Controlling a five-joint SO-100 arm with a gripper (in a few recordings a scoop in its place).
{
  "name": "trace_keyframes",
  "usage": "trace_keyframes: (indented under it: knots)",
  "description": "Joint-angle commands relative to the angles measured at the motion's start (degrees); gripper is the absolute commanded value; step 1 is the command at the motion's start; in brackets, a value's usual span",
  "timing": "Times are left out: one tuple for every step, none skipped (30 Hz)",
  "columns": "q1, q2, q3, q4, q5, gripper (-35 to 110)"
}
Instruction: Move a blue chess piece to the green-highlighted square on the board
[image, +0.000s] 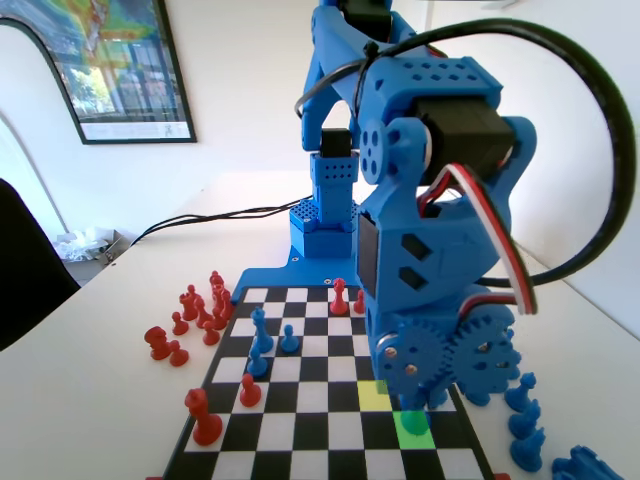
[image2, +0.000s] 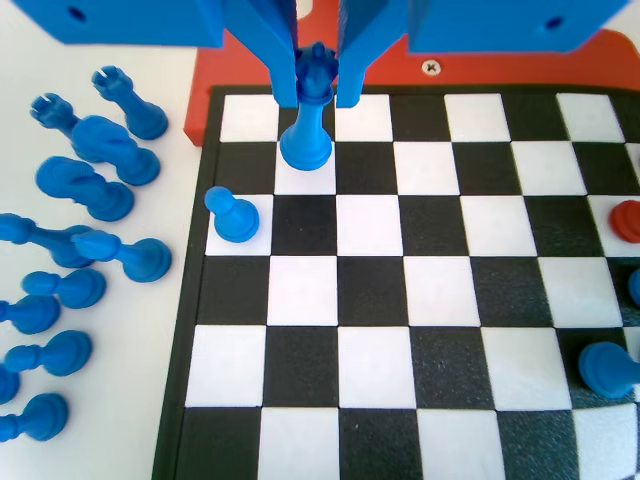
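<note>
In the wrist view the blue chess piece (image2: 307, 130) stands upright on a white square in the second row from the board's (image2: 190, 300) far edge. Its crowned head sits between my gripper's (image2: 317, 85) two jaws, which press close on both sides of it. In the fixed view the gripper (image: 414, 404) is low over the green-highlighted square (image: 426, 437) near the board's (image: 300, 425) right edge. The piece's green-tinted base (image: 412, 420) shows on that square beneath the arm's gears. A yellow square (image: 374, 395) lies diagonally next to it.
A blue pawn (image2: 233, 215) stands one square from the piece. Several blue pieces (image2: 90, 190) lie off the board at the wrist view's left. More blue pieces (image: 262, 340) and red pieces (image: 203, 415) stand on the board, and a cluster of red ones (image: 205, 305) sits beside it.
</note>
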Motion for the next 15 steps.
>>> trace_keyframes:
  knots:
    - [-1.2, 1.8, -1.7, -0.3, -0.6, 1]
    - [-1.2, 1.8, -1.6, -0.5, -0.7, 1]
    - [-1.2, 1.8, -1.4, -0.8, -0.8, 1]
    - [-1.2, 1.7, -1.2, -1.0, -0.9, 1]
    - [-1.2, 1.6, -1.1, -1.1, -1.0, 1]
    - [-1.2, 1.6, -1.1, -1.1, -1.1, 1]
    - [-1.1, 1.5, -0.9, -1.1, -1.1, 1]
    - [-1.1, 1.5, -0.7, -1.2, -1.1, 1]
    - [-1.1, 1.5, -0.5, -1.3, -1.2, 1]
    - [-1.1, 1.5, -0.3, -1.4, -1.2, 1]
    - [-1.1, 1.5, -0.1, -1.7, -1.2, 2]
    - [-1.1, 1.5, 0.1, -2.0, -1.1, 2]
    - [-1.1, 1.5, 0.2, -2.3, -1.0, 3]
    - [-1.1, 1.5, 0.2, -2.4, -1.0, 3]
    - [-1.1, 1.5, 0.3, -2.5, -1.0, 4]
